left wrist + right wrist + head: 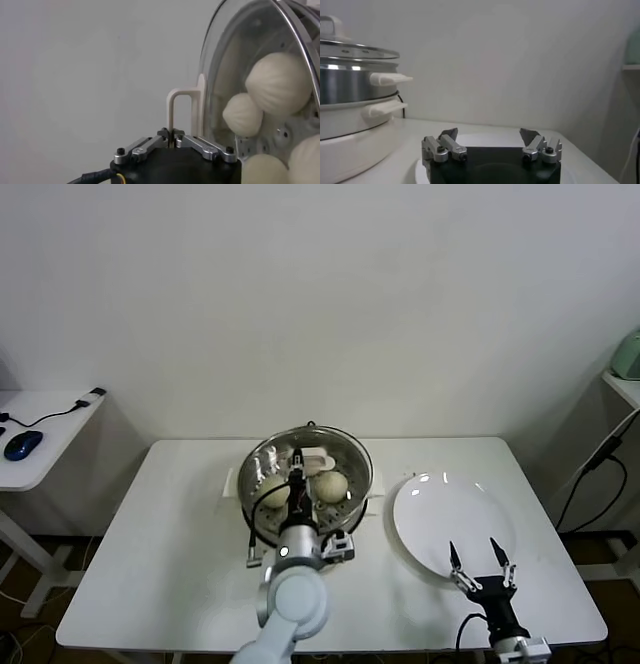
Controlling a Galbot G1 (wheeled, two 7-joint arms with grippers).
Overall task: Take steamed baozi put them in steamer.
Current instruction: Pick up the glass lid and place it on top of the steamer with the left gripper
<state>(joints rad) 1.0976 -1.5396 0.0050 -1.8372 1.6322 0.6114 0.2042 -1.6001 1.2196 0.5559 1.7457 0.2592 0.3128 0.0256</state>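
White wall backs a white bench (pixel 170 584) in the head view, and you can see the steamer (pixel 262 456) standing near the middle of the bench toward its rear edge, with the steamed baozi (pixel 331 486) visible through the glass lid (pixel 340 446) held just above it. Your left gripper (pixel 300 480) is over the lid's centre. The plate (pixel 440 519) lies bare toward the right edge, and your right gripper (pixel 480 562) hovers at the plate's near rim, fingers spread wide, holding nothing.

From the left wrist view, the left gripper (pixel 172 134) has its fingers pinched shut on the lid handle (pixel 180 107), the white loop rising between them. Through the glass lid (pixel 235 75) you can count at least four steamed baozi (pixel 277 82) resting on the perforated tray.

From the right wrist view, the right gripper (pixel 489 135) is parted with only air between the fingertips, and the steamer (pixel 350 95) stands well apart to one side with its lid held just above the rim.

Judging by this, loading looks finished and you are on the lid step. Next you would need to lower the lid onto the rim, then free the handle cleanly and lift straight up, without dragging the lid off its seat.
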